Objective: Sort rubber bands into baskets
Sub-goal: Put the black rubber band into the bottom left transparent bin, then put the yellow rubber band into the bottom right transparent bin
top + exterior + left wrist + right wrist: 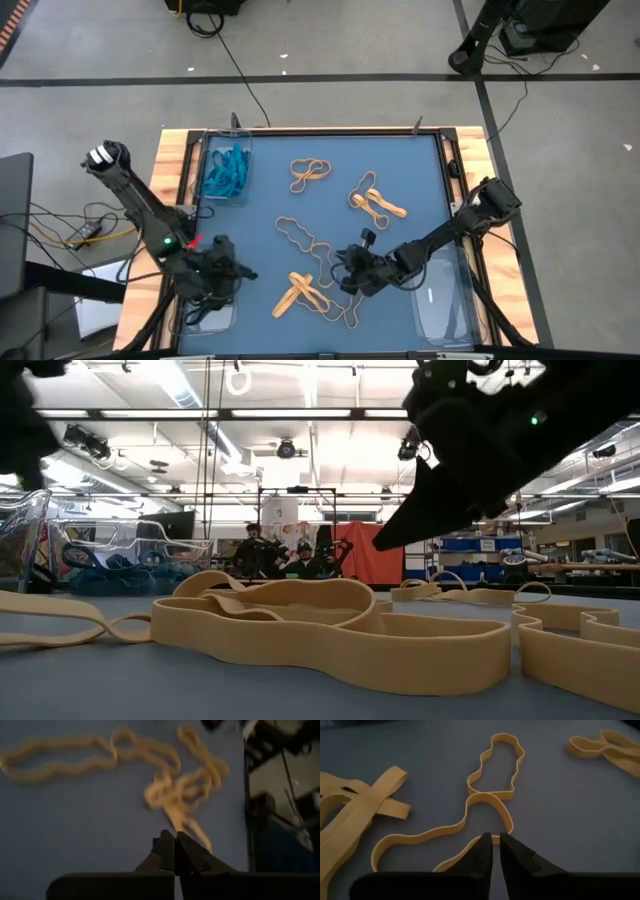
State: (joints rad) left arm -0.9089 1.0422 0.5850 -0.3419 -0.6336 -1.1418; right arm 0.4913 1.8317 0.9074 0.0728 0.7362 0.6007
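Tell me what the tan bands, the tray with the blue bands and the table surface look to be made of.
Tan bands: likely rubber, matte; flat strips that curl and kink into limp loops.
Tray: probably clear plastic, glossy; the blue bands and the table show through its walls.
Table surface: a dull blue mat, possibly rubber or fabric; material unclear.

The surface (pixel 400 170) is a matt blue mat, smooth, set in a black frame on a pale raw-wood table (pixel 172 160). The tan bands (pixel 490 785) look like flat rubber — matt, slightly chalky, with soft edges. The teal bands (pixel 226 172) lie in a clear, glossy plastic basket (pixel 243 196). The right claw (pixel 495 847) is dark, matt plastic — as is the left claw (pixel 175 851).
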